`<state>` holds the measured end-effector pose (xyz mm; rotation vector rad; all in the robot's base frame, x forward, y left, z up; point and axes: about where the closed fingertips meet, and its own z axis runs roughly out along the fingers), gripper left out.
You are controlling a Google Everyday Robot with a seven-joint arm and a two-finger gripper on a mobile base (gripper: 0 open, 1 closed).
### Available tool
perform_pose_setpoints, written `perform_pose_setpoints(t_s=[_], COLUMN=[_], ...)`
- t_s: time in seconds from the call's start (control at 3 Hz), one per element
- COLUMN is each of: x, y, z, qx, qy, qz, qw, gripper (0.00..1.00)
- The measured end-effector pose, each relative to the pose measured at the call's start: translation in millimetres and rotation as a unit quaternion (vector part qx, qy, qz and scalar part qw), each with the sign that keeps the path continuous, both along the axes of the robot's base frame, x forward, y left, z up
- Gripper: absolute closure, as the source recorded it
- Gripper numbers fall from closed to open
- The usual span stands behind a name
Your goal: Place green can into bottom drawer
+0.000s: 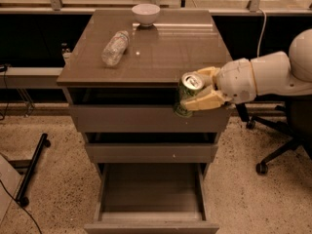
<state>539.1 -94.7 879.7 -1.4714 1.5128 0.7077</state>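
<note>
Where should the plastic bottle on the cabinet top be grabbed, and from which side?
Probably its mid-body, from above, with fingers spanning its width: the bottle lies on its side, diagonal, with its neck toward the bowl. The end effector is in front of the cabinet, at its right, shut on the green can.
</note>
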Motion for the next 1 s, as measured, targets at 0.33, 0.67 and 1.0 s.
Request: perform_pose_setpoints(t_s=[0.33,0.67,1.0], x=[-14.0,-19.8,-21.3], y=[-2.1,-1.6,-1.1], z=[-34.2,-64.0,-94.3], qx=[0.012,0.028,0.048], qy=[0.019,0.033,0.050], qz=[-0.004,-0.015,-0.028], qw=[0.9997,0.9990,0.9972], gripper=[1.00,1.00,1.00])
